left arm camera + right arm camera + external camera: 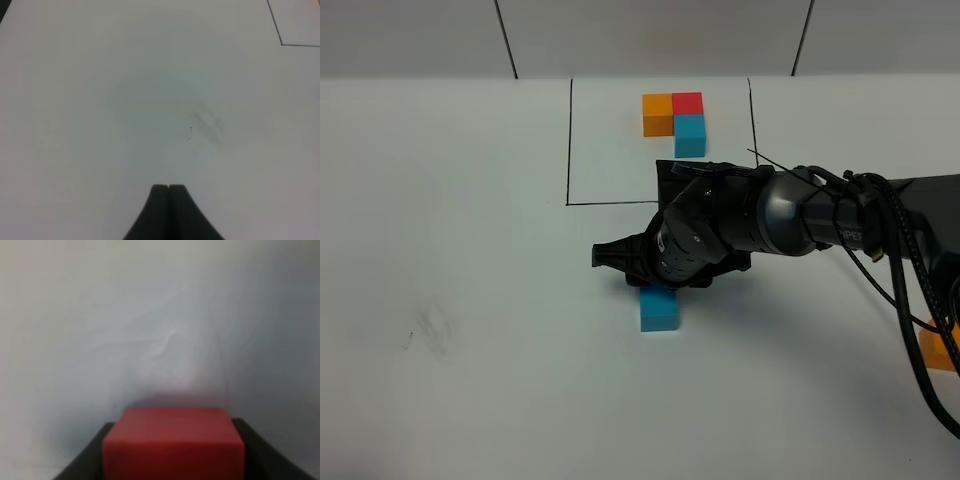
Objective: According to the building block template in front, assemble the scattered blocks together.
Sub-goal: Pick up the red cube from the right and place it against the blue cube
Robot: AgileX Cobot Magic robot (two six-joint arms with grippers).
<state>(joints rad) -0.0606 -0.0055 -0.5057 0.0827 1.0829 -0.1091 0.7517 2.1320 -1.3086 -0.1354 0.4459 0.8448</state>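
Three cubes, one orange, one red and one cyan, form the building block template (672, 115) inside one drawn black rectangle (569, 140) at the far side of the white table (470, 380). Three other cubes are separate. One cyan block (659, 308) rests on the table just under the right arm (770, 215). One orange block (938, 347) sits at the right edge, partly behind cables (910, 300). One red block (173, 437) is clamped in the right gripper (173, 460). The left gripper (168, 189) is closed and holds nothing.

White table (440, 200) — bordered template (675, 120) at back; cyan block (659, 308) mid; orange block (932, 352) right.
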